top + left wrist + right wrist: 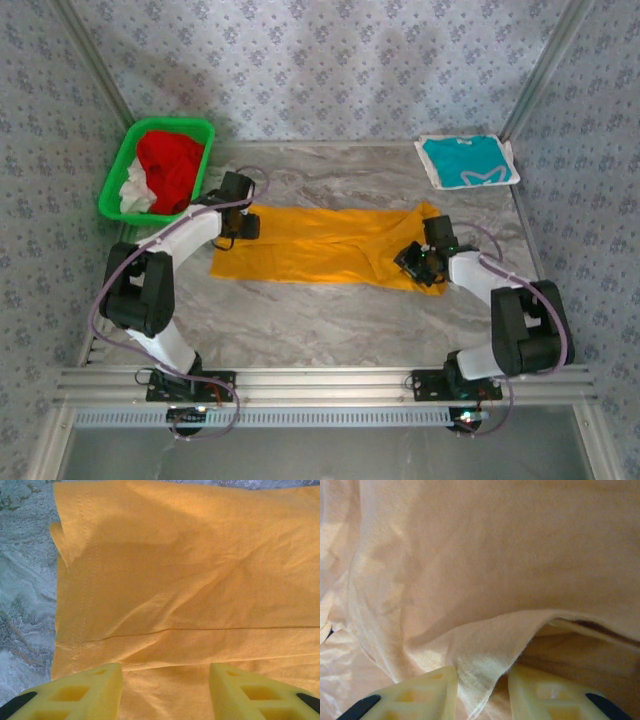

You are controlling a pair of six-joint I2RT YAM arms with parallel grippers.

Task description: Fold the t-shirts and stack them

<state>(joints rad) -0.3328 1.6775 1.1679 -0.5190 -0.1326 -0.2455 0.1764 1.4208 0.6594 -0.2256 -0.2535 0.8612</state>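
A yellow-orange t-shirt lies folded into a long strip across the middle of the marble table. My left gripper is at its left end. In the left wrist view the gripper stands open, its fingers wide apart over flat cloth. My right gripper is at the strip's right end. There a raised fold of the cloth sits between its fingers. The left finger touches the fold and a small gap shows beside the right finger. A teal t-shirt with a white mark lies folded at the back right.
A green plastic basket at the back left holds a red cloth and a white one. Bare marble runs between the yellow-orange strip and the arm bases. Patterned walls close in the back and sides.
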